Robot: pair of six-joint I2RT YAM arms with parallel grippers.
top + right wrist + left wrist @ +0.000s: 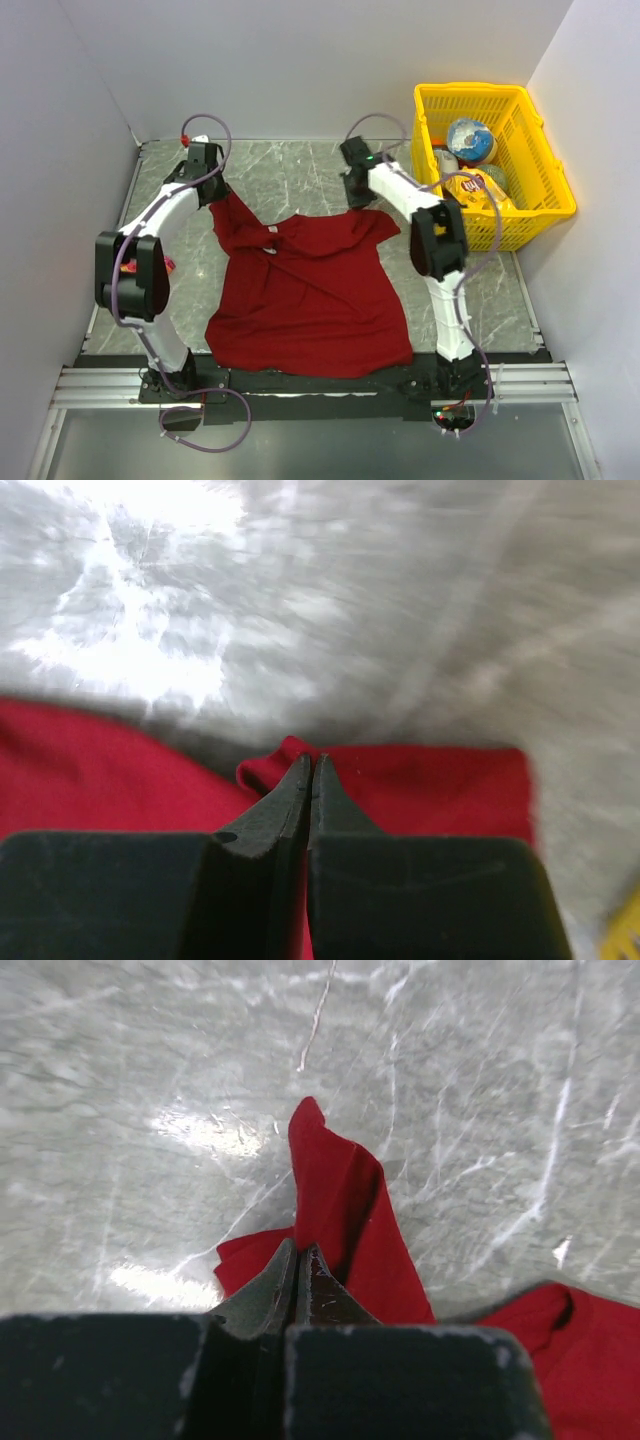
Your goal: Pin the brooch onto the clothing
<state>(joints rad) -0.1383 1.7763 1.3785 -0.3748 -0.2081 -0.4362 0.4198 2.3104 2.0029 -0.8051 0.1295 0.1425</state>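
The clothing (310,300), a dark-red T-shirt, lies spread on the marble table, its white neck label (270,232) showing. My left gripper (214,192) is at the shirt's far left corner. In the left wrist view its jaws (300,1250) are pressed together on a raised strip of the red cloth (345,1195). My right gripper (358,196) is at the far right sleeve. Its jaws (311,762) are shut on a small fold at the edge of the clothing (430,785). The brooch is out of view.
A yellow basket (556,208) stands at the back right, holding a blue-and-white round thing (470,140) and a yellow snack bag (478,190). An orange-pink packet (168,265) peeks out beside the left arm. White walls close in on three sides.
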